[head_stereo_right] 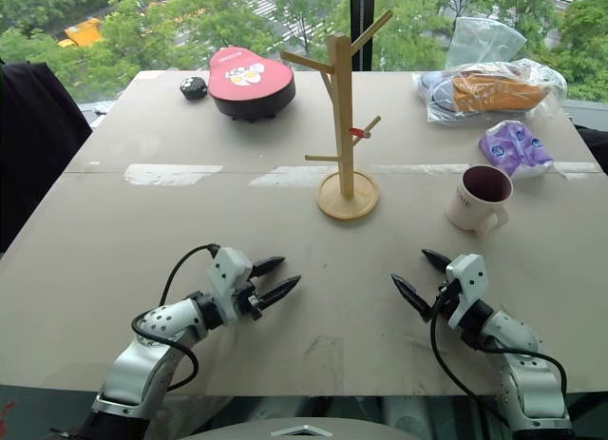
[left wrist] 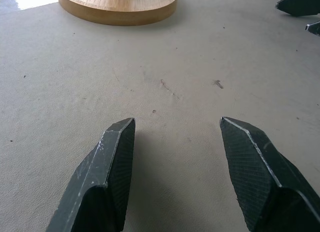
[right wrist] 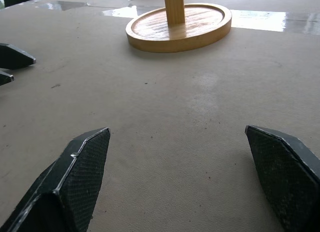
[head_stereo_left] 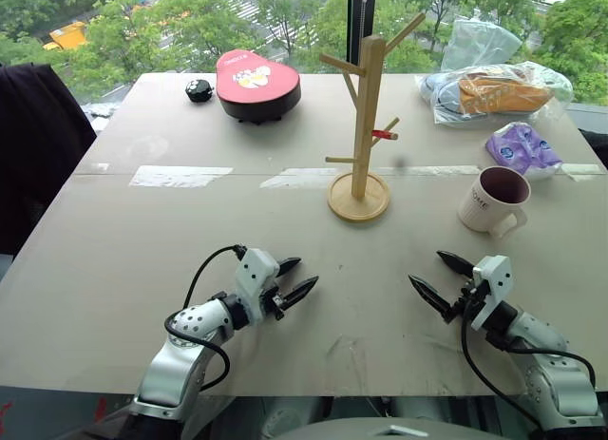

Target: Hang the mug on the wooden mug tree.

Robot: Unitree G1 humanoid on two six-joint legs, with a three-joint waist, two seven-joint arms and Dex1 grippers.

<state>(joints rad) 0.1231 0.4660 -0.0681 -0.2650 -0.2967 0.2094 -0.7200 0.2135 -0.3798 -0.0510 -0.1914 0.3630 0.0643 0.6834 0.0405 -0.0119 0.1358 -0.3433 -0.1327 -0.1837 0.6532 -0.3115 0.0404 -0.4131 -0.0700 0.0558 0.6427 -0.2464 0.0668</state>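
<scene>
flanking the mug (head_stereo_left: 494,200): purple packet (head_stereo_left: 524,147), bagged items (head_stereo_left: 489,90), wooden mug tree (head_stereo_left: 364,126).

Upper-floor room, big worktable (head_stereo_left: 114,269) — window (head_stereo_left: 285,22), treetops below

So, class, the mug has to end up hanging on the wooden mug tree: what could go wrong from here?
The mug has its handle facing the robot, so the right tool may grip the loop a peg needs. The wooden mug tree is tall on a small base; pushing a peg could tip it. A purple packet close behind the mug may get knocked.
</scene>
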